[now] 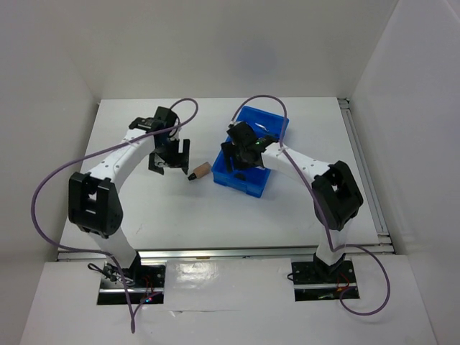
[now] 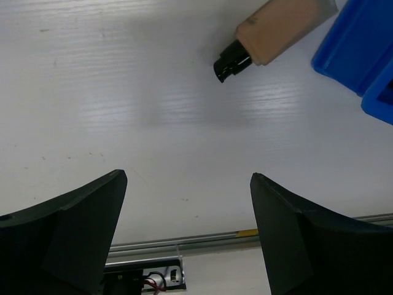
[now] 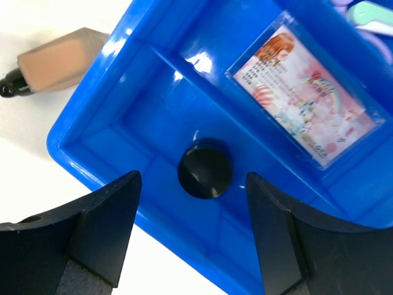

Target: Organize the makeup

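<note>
A tan tube with a black tip [image 1: 199,173] lies on the white table just left of the blue divided tray [image 1: 277,126]; it also shows in the left wrist view [image 2: 276,31] and the right wrist view [image 3: 58,60]. My left gripper [image 1: 170,164] is open and empty, above the table left of the tube. My right gripper [image 1: 241,164] is open over the tray's near compartment, above a black round pot [image 3: 205,169] that sits on the tray floor. A pinkish flat packet [image 3: 304,97] lies in the adjoining compartment. A purple and a green item [image 3: 368,12] peek in at the tray's far corner.
The tray's blue wall [image 2: 356,43] is close to the tube's right. A metal rail [image 1: 237,250] runs along the table's near edge. White walls enclose the table at the left, back and right.
</note>
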Robot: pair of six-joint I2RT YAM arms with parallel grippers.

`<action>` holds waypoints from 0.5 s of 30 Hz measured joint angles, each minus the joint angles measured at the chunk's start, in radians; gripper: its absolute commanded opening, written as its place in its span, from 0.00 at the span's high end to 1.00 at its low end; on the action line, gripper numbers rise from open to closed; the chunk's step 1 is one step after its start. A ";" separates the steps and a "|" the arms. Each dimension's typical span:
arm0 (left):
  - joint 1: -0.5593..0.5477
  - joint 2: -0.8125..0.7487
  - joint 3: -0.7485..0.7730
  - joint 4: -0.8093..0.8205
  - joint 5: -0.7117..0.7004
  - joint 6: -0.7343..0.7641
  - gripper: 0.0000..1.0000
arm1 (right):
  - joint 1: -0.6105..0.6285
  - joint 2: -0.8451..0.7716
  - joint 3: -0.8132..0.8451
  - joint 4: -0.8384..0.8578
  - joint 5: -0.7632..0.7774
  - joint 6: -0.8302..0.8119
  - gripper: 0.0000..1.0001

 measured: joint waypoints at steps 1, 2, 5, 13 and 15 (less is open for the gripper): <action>-0.014 0.013 0.008 -0.005 0.007 0.015 0.05 | -0.005 -0.003 0.005 -0.005 0.006 0.000 0.24; -0.027 0.027 0.014 -0.003 0.012 0.020 0.05 | -0.007 -0.008 0.008 -0.007 0.010 0.000 0.24; -0.067 0.068 0.025 0.016 0.023 0.032 0.05 | -0.026 -0.037 0.020 -0.030 0.021 0.004 0.24; -0.108 0.181 0.028 0.147 0.065 0.058 0.02 | -0.127 -0.173 0.051 -0.077 0.051 0.007 0.24; -0.108 0.221 0.044 0.159 0.055 0.069 0.02 | -0.138 -0.192 0.059 -0.084 0.056 0.007 0.24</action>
